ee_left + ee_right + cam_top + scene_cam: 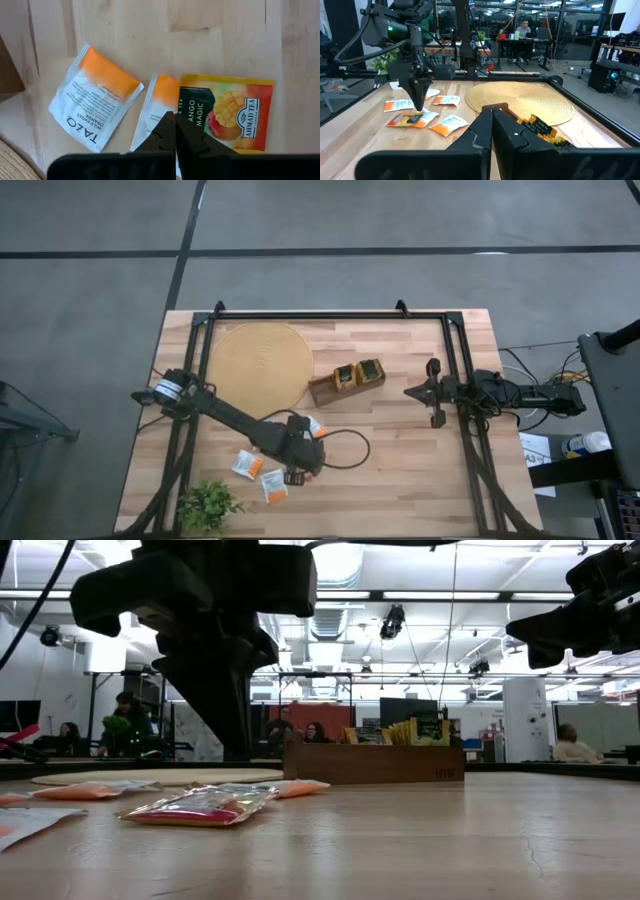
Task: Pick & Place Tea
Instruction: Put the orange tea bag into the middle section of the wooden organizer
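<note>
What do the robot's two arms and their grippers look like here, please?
Both arms are dark, near black, built of slim jointed links. The left arm has a silvery cap at its base and a black cable looping beside the left gripper. The right gripper ends in two narrow, tapering black fingers.

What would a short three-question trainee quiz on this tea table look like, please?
1. True or false: the left gripper hangs, fingers together, over the loose tea sachets.
2. Where do the upright sachets stand? A) wooden tray B) round mat C) beside the plant
3. Fill in: the sachet printed Mango Magic partly overlaps a white and ____ sachet.

Key: 1 true; 2 A; 3 orange. The right gripper waits shut at the table's right side.
</note>
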`<action>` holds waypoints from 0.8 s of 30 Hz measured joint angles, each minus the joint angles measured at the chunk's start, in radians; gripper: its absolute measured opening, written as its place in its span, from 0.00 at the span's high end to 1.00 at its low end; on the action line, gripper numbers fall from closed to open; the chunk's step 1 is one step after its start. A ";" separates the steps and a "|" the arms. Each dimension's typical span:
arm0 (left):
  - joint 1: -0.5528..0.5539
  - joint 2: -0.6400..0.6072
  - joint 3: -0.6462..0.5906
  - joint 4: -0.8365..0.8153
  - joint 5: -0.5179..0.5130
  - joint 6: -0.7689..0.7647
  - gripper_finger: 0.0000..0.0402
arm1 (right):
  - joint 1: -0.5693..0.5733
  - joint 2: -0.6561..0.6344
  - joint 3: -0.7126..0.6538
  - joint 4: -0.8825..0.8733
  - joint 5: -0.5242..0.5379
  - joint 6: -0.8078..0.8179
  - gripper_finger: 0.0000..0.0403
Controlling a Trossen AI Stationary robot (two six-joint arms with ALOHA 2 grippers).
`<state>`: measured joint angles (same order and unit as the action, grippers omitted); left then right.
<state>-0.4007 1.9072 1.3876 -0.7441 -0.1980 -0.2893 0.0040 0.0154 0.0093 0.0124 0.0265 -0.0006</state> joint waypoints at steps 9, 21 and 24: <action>0.004 -0.017 0.003 0.054 0.166 0.011 0.96 | 0.000 0.000 0.000 0.000 0.000 0.000 0.98; 0.006 -0.017 -0.022 0.089 0.139 0.071 0.51 | 0.000 0.000 0.000 0.000 0.000 0.000 0.98; 0.005 -0.016 -0.039 0.094 0.174 0.073 0.45 | 0.000 0.000 0.000 0.000 0.000 0.000 0.98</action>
<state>-0.3955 1.8908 1.3489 -0.6505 -0.0238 -0.2161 0.0040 0.0154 0.0093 0.0124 0.0265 -0.0006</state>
